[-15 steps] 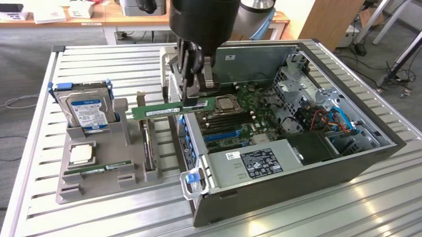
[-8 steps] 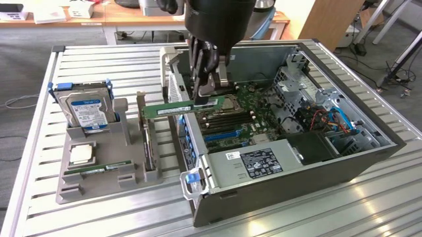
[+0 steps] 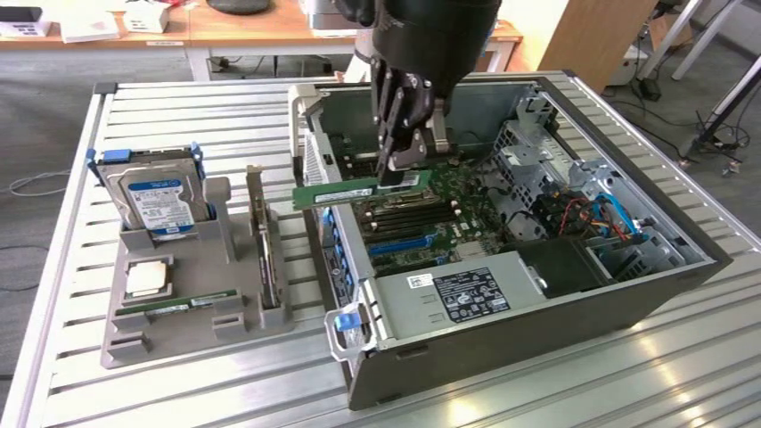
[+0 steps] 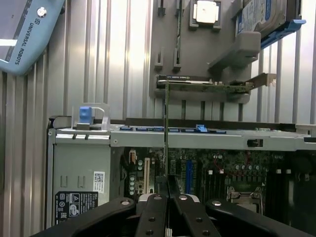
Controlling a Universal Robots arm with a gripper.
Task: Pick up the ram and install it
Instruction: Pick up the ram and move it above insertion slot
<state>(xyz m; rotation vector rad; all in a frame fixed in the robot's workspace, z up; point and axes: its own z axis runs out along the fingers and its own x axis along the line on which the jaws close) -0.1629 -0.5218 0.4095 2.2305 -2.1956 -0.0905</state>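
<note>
My gripper (image 3: 405, 176) is shut on the ram (image 3: 339, 193), a long thin green stick held level by one end. It hangs over the open computer case (image 3: 666, 294), above the motherboard (image 3: 416, 223) and near the case wall on the exterior view's left. The free end of the ram sticks out over that wall toward the grey holder. In the wrist view the ram (image 4: 166, 128) appears edge-on as a thin line running out from between the shut fingers (image 4: 157, 207), with the motherboard (image 4: 222, 173) below it.
A grey holder (image 3: 131, 343) on the slatted table (image 3: 535, 401) carries a hard drive (image 3: 155, 198), a silver processor (image 3: 149, 278), a dark expansion card (image 3: 256, 236) and a green stick (image 3: 178, 306). Inside the case lie a power supply (image 3: 476, 290) and cables (image 3: 612, 218).
</note>
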